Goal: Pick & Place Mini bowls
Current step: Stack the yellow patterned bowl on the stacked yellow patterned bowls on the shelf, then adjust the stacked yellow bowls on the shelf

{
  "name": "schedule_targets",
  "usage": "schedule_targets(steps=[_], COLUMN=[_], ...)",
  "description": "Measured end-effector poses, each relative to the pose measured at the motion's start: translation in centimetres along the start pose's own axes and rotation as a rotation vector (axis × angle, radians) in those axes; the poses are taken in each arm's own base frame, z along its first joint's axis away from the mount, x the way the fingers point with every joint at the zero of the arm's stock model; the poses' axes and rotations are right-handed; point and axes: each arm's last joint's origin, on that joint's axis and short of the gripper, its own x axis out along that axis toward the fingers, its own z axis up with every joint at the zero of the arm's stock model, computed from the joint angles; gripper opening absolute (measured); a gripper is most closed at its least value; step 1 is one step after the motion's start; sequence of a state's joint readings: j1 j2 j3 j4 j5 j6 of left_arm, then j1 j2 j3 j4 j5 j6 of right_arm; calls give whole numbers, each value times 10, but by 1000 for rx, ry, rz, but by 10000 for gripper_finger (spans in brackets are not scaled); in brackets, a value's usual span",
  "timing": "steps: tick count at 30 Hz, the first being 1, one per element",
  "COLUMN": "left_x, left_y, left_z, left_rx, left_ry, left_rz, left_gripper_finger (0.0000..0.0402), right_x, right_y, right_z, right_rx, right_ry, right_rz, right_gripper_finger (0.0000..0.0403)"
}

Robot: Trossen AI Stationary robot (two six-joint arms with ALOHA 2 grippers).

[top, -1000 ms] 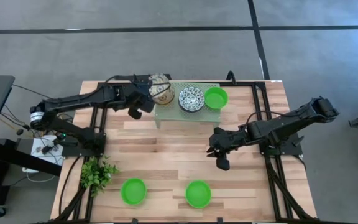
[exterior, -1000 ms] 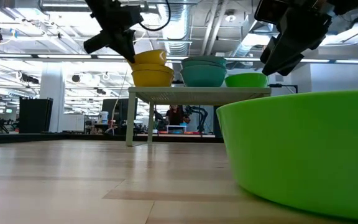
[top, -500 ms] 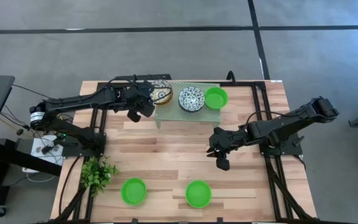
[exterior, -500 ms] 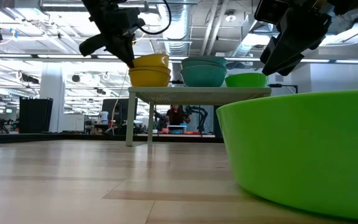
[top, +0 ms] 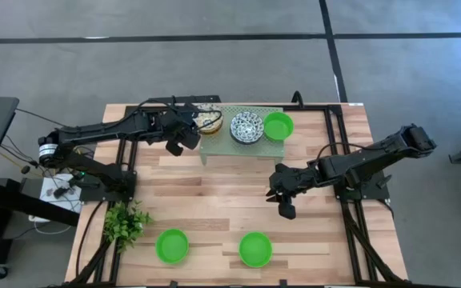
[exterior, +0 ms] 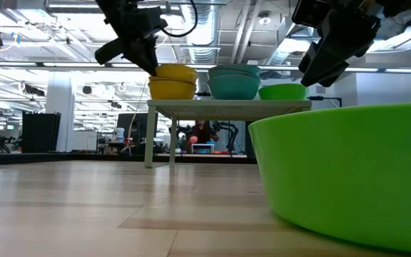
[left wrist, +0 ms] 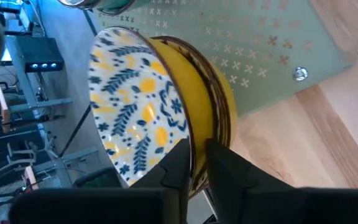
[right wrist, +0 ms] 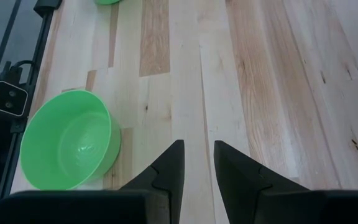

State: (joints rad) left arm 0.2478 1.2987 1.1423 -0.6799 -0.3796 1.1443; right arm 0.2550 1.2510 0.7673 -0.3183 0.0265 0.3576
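On the pale green rack (top: 221, 141) at the table's far side stands a stack of yellow-and-blue floral mini bowls (top: 210, 120), next to a blue-and-white stack (top: 246, 127) and a green bowl (top: 278, 126). My left gripper (left wrist: 197, 163) is at the yellow stack's left side, slightly open, one finger on each side of the top bowl's rim (left wrist: 194, 134). The top bowl sits nested and level (exterior: 175, 72). My right gripper (top: 285, 206) hangs open above the table's right middle, holding nothing. Two green bowls (top: 172, 246) (top: 255, 249) rest on the table near its front edge. My left gripper has one finger (left wrist: 178, 165) inside the top yellow bowl and the other outside, slanting down from the table's left. The rim (left wrist: 196, 149) passes through a narrow gap between them. Whether a finger touches it I cannot tell. The bowl rests on the stack.
A small leafy plant (top: 125, 222) stands at the near left. Black frame rails run along both sides of the table (top: 338, 160). Bare wood lies between the rack and the front bowls. A green bowl (exterior: 348, 171) fills the low view's right foreground.
The top yellow bowl, tilted up above the stack a second ago, has come down and levelled, and now sits nested in the bowl beneath. My left gripper has stayed at the stack's left side. My right gripper has kept still.
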Motion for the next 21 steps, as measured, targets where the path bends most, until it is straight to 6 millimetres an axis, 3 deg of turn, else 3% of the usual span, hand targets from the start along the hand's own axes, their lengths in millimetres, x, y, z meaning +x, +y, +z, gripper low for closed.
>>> schedule_targets(steps=[9, 14, 21], left_x=[0, -5, -27], left_y=[1, -1, -6], left_z=[0, 11, 26], left_rx=[-53, -43, -41], left_ry=[37, -5, 56], left_rz=[28, 51, 190], left_gripper_finger=[101, 131, 165], right_x=[0, 0, 0], right_y=[0, 0, 0], right_z=[0, 0, 0], right_rx=[0, 0, 0], right_ry=[-1, -1, -1], right_rz=[1, 0, 0], right_gripper_finger=[83, 83, 83])
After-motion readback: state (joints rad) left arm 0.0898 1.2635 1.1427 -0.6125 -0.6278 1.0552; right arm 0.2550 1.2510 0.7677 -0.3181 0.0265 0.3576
